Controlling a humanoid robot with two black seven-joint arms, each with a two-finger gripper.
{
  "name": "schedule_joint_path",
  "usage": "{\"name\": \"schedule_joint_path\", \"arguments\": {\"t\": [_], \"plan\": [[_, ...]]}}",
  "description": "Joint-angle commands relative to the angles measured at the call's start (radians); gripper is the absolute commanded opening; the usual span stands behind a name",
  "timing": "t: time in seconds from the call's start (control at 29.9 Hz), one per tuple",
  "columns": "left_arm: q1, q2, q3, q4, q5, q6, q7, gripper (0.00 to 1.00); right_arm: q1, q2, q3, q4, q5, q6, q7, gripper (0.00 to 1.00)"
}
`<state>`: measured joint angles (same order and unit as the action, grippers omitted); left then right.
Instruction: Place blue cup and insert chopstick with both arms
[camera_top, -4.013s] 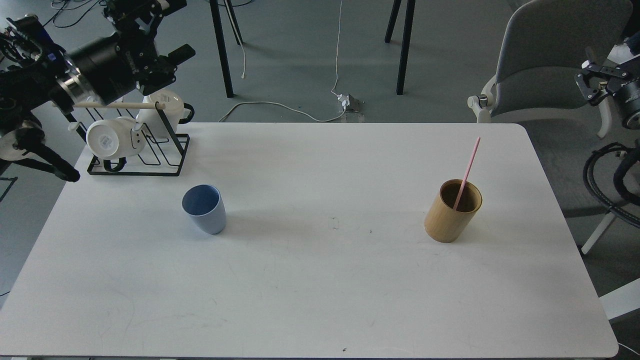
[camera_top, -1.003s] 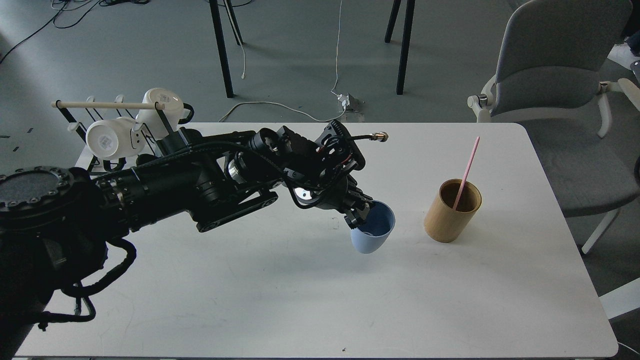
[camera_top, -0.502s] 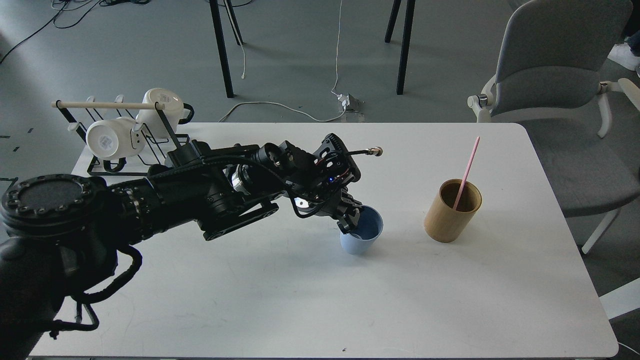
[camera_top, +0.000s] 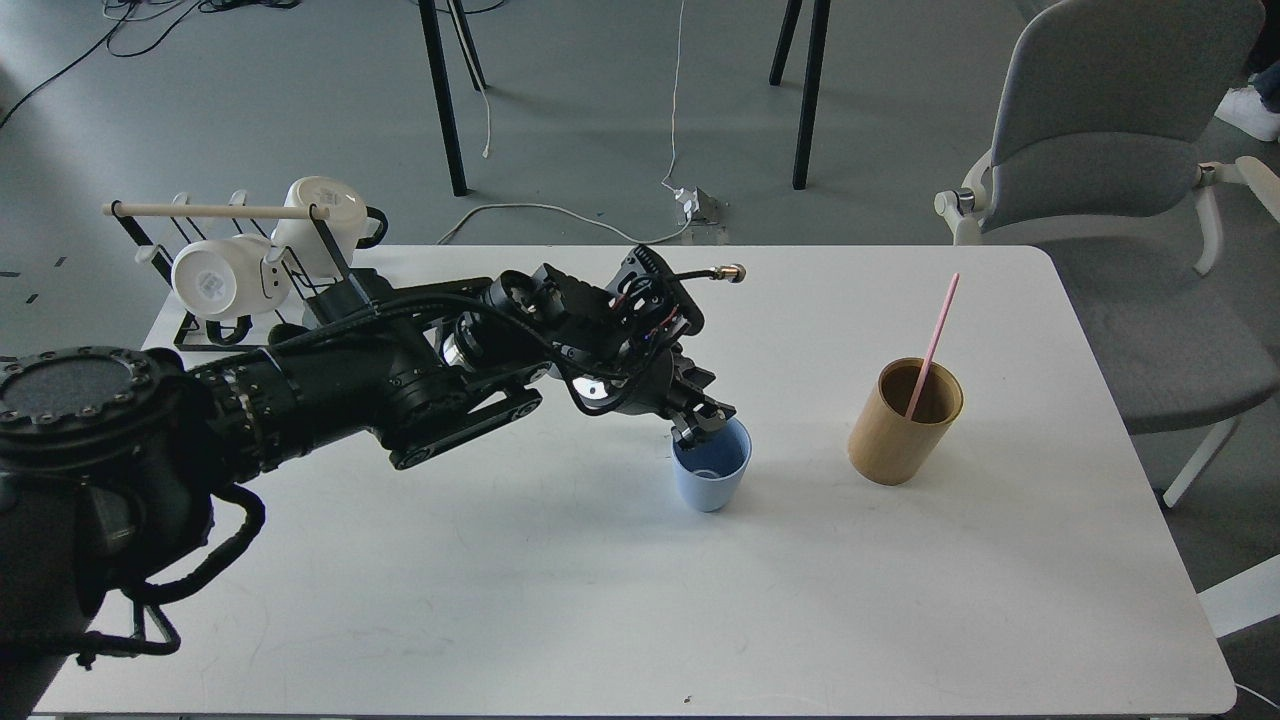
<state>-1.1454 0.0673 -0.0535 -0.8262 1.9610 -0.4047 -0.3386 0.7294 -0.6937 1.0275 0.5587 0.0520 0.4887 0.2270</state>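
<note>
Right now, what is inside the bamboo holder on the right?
One pink chopstick stands in the bamboo holder, leaning toward the far side, its upper part sticking out above the rim. The holder's dark interior hides the stick's lower end and the bottom.

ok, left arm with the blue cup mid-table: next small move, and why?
Probably open the left tool and lift it straight up off the rim. The blue cup stands upright on the table, beside the bamboo holder, so placing looks done. The pink chopstick is in the holder, and the right arm is out of view. Whether the fingers grip the rim is unclear.
</note>
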Motion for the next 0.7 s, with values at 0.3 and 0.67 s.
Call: {"name": "schedule_joint_path", "arguments": {"t": [0.3,0.67], "plan": [[0.013,0.216,-0.361,0.016,-1.003,0.035,-0.002,0.99,0.010,-0.216,-0.150,0.338,-0.058,0.000,0.005,0.99],[0.070,0.256,-0.505,0.160,-1.991,-0.019,0.003,1.00,0.005,-0.403,-0.241,0.742,-0.450,-0.235,0.002,0.99]]}}
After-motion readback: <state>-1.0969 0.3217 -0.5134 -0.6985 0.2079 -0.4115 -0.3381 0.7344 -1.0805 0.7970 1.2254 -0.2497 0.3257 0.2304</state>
